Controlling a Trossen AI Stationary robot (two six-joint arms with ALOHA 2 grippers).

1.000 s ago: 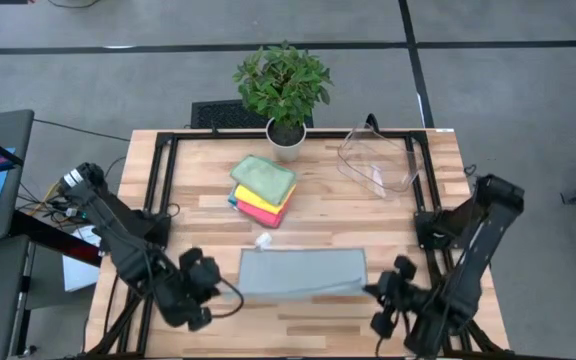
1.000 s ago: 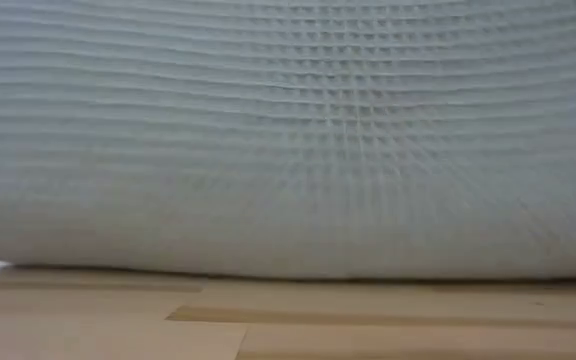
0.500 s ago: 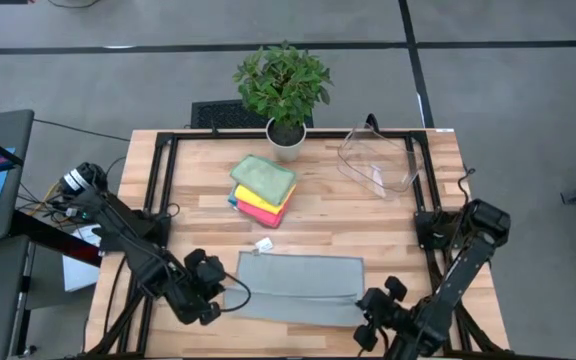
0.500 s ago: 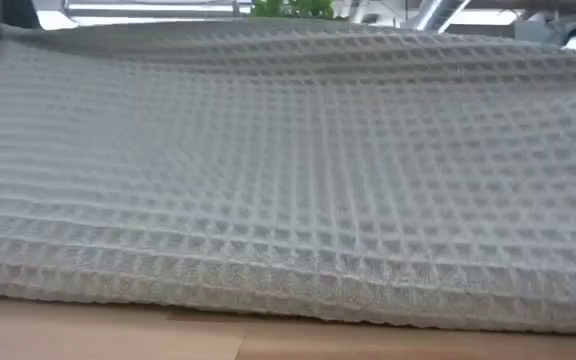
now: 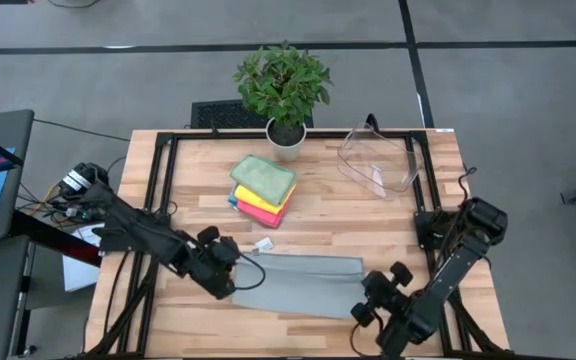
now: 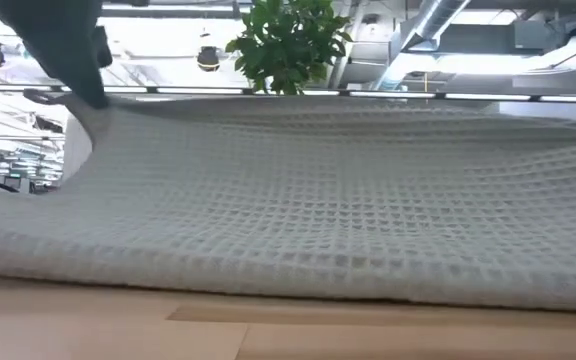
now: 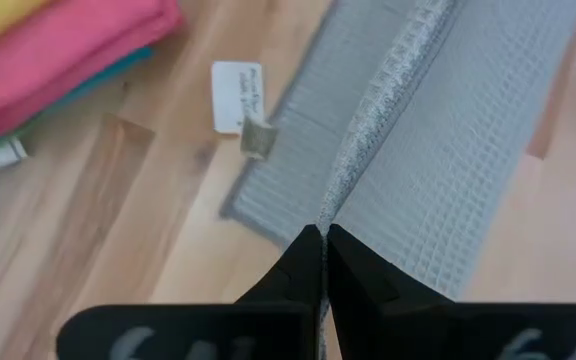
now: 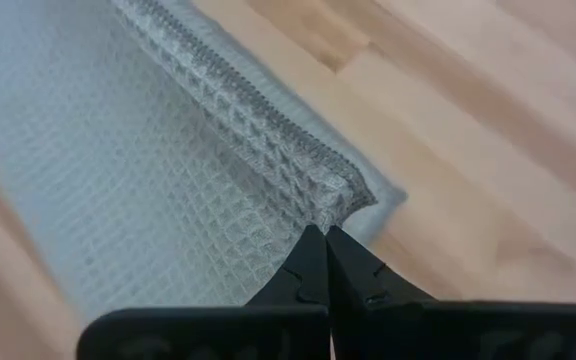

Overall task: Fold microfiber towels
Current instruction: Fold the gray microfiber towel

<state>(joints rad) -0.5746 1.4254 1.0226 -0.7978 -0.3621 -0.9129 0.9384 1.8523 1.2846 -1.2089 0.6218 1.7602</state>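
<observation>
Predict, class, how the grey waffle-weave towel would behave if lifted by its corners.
The grey towel probably sags: it already drapes between the left gripper and right gripper. Thin edges suggest it is light. Its waffle texture likely resists slipping.

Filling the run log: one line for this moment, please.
left gripper: shut on grey towel | right gripper: shut on same towel | folded stack: untouched

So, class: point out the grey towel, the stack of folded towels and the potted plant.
grey towel [image 5: 303, 283], high view, middle of the cloth.
stack of folded towels [image 5: 263, 177], high view, green top towel.
potted plant [image 5: 282, 82], high view, its leaves.
</observation>
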